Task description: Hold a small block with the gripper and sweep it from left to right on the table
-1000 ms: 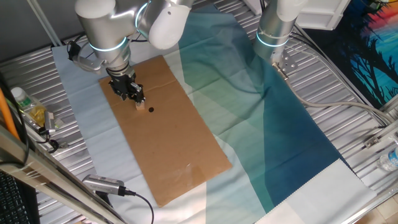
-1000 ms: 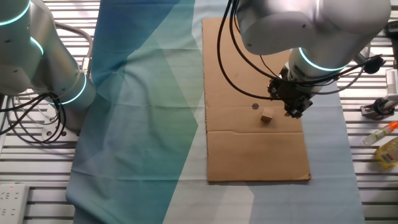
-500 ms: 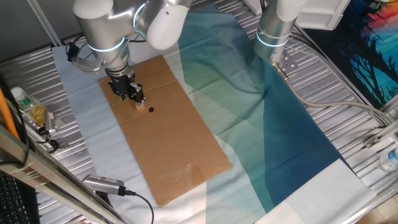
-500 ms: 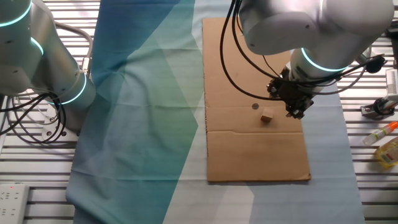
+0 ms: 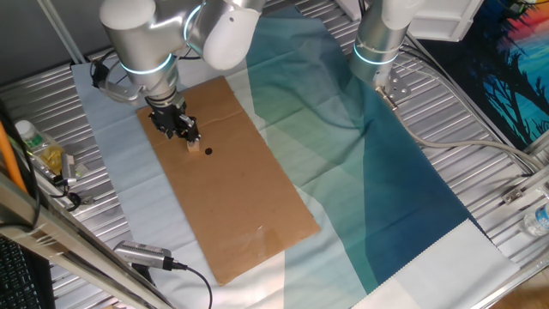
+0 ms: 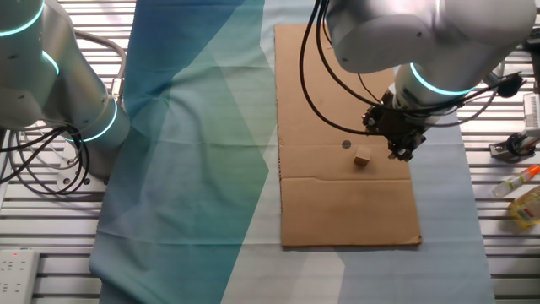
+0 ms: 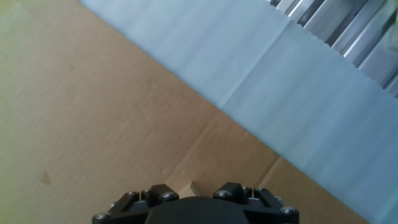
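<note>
The gripper (image 5: 185, 130) hangs at the end of the silver arm over the brown cardboard sheet (image 5: 249, 206), pointing down toward its far, narrow end; in the other fixed view the gripper (image 6: 403, 149) sits near the cardboard's edge by the pale cloth. The small block (image 6: 363, 157) lies on the cardboard (image 6: 346, 203), apart from the gripper with bare cardboard between them; it is not held. In the first fixed view the block (image 5: 193, 145) shows just under the black fingers, so from that side they seem to touch, though the other view shows the gap. A small black dot (image 6: 346, 144) lies on the cardboard beside the block, on the side away from the gripper; it also shows at (image 5: 208, 153). Whether the fingers are spread or closed cannot be told; the hand view shows only the black gripper body (image 7: 196, 205) at the bottom edge, above cardboard (image 7: 93, 112) and a band of pale-blue cloth (image 7: 280, 99). The ribbed metal table (image 5: 480, 112) carries the cloth (image 5: 369, 172); a second arm (image 5: 382, 39) stands at the far side.
</note>
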`<move>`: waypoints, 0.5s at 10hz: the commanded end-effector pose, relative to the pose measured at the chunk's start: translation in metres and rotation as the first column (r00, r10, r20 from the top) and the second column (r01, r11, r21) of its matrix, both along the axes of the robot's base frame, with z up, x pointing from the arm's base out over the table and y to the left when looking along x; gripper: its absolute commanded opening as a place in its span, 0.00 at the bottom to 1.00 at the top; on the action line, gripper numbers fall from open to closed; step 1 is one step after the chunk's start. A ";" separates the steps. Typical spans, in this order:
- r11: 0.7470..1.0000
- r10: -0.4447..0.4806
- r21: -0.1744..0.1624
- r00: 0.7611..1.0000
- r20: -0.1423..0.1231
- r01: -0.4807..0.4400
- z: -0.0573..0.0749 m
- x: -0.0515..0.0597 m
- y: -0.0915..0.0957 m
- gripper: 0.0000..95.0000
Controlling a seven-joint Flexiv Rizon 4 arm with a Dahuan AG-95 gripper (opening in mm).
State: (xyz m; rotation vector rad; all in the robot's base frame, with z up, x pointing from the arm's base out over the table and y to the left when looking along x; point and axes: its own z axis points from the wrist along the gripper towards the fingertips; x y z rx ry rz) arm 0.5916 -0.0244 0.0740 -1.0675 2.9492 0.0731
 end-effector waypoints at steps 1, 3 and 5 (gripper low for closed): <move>1.000 -0.015 0.005 1.000 0.000 0.015 0.000 0.000 -0.001 0.60; 0.998 -0.060 -0.017 0.998 -0.006 0.059 -0.001 0.000 -0.002 0.60; 0.990 0.141 -0.028 0.990 0.012 -0.141 -0.002 0.000 -0.003 0.60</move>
